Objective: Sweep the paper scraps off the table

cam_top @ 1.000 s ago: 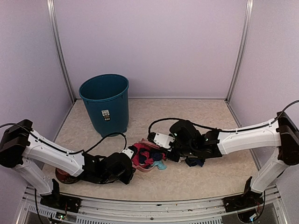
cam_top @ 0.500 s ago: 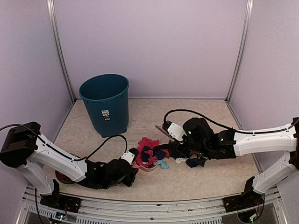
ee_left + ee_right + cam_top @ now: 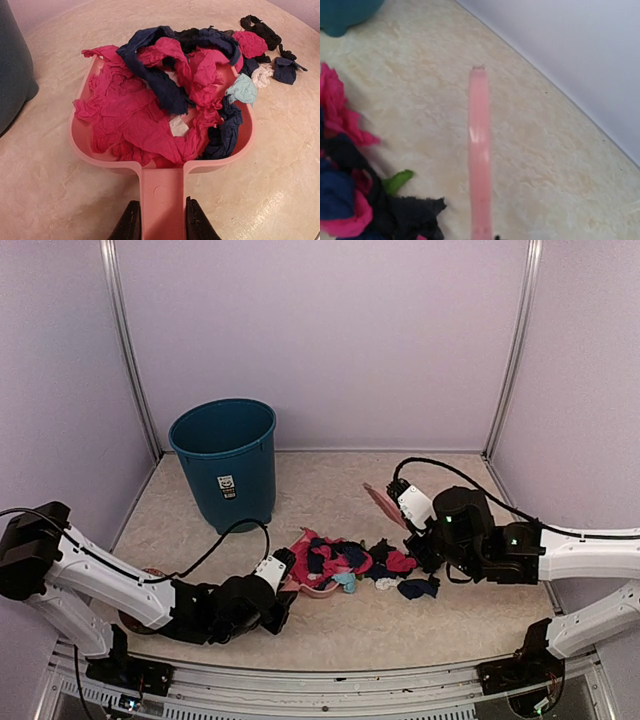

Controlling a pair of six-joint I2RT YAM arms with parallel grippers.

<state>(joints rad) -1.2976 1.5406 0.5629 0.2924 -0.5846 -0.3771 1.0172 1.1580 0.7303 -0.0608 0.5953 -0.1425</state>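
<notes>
Pinching the brush (image 3: pixel 480 150), right claw (image 3: pixel 402 518) has retreated rightward; left claw (image 3: pixel 159 224) clamps dustpan handle (image 3: pixel 162 197).

**Overhead view:** bright, even, diffuse light from above. The lilac walls (image 3: pixel 320 340) show no glare, and the beige marbled counter (image 3: pixel 460 630) carries only short, soft shadows beneath both arms and beside the teal plastic waste bin (image 3: pixel 224 470). The metal corner posts (image 3: pixel 130 350) lean outward toward the frame edges.

**Left wrist view:** sharp focus on the crumpled magenta, dark-blue and black paper scraps (image 3: pixel 150 125) in the pink plastic dustpan (image 3: pixel 161 190) just ahead of the left pincer (image 3: pixel 162 221). There is a pale sheen on the counter to the pincer's right.

**Right wrist view:** soft and blurred throughout. The long pink plastic strip (image 3: pixel 480 150) ahead of the right pincer (image 3: pixel 398 510) bears one small highlight, and its edges are smeared.
</notes>
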